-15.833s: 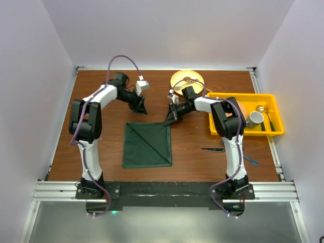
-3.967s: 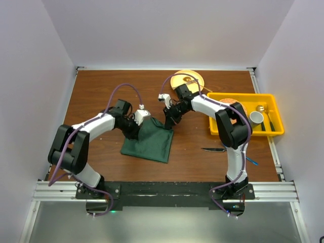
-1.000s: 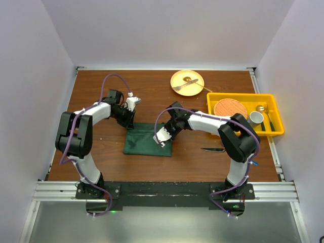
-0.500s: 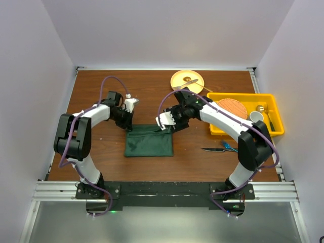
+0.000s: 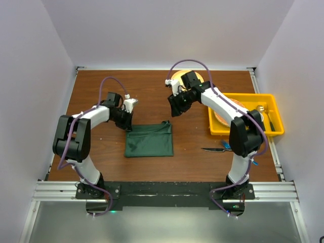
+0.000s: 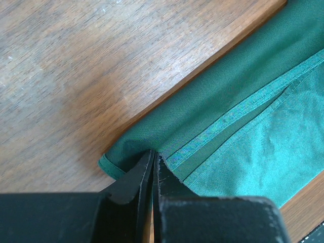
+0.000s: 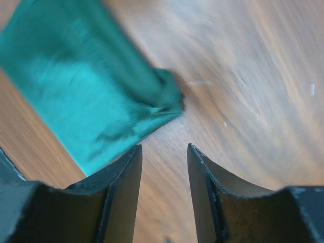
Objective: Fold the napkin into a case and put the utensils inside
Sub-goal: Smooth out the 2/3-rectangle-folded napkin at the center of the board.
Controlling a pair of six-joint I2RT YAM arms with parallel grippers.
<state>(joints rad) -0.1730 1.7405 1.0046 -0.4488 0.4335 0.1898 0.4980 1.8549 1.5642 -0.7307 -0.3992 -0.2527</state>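
Since half a second ago our right gripper [image 7: 163, 152] has let go and swung up, away from the napkin [image 5: 149, 140], and its jaws are apart and empty. Our left gripper [image 6: 153, 154] stays pinched shut on the cloth's far left corner. We judge this fold laid: a flat dark green rectangle mid-table, hem slightly rumpled, not yet a narrow case, with the knife [image 5: 212, 150] lying to its right

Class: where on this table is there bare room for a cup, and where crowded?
Bare: far-left tabletop behind the left arm; the strip between folded dark green cloth napkin and dark-handled knife. Crowded: beside the yellow plastic bin.
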